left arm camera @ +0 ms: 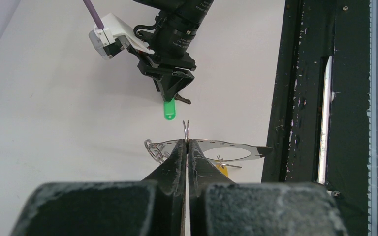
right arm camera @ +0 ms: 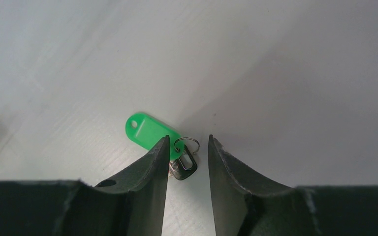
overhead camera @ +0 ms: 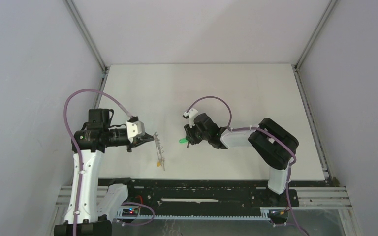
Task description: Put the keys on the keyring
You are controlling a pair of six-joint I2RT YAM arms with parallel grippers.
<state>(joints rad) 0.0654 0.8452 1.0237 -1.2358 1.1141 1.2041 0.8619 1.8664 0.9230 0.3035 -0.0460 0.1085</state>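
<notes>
The grey oval keyring [left arm camera: 226, 146] hangs above the table with my left gripper [left arm camera: 187, 142] shut on a small wire loop at its rim. A yellow-headed key [left arm camera: 222, 168] dangles beneath it. From above, the keyring [overhead camera: 160, 152] slants down from the left gripper [overhead camera: 152, 138], with the yellow key [overhead camera: 157, 164] at its lower end. The green-tagged key [right arm camera: 146, 131] lies on the white table. My right gripper [right arm camera: 188, 140] is open and lowered over it, its fingers straddling the key's dark head [right arm camera: 184, 164] and small split ring. The left finger touches the tag's end.
A black rail [overhead camera: 202, 189] runs along the table's near edge, close to the keyring's right tip in the left wrist view [left arm camera: 300, 98]. Grey enclosure walls [overhead camera: 29, 73] stand on the left, right and back.
</notes>
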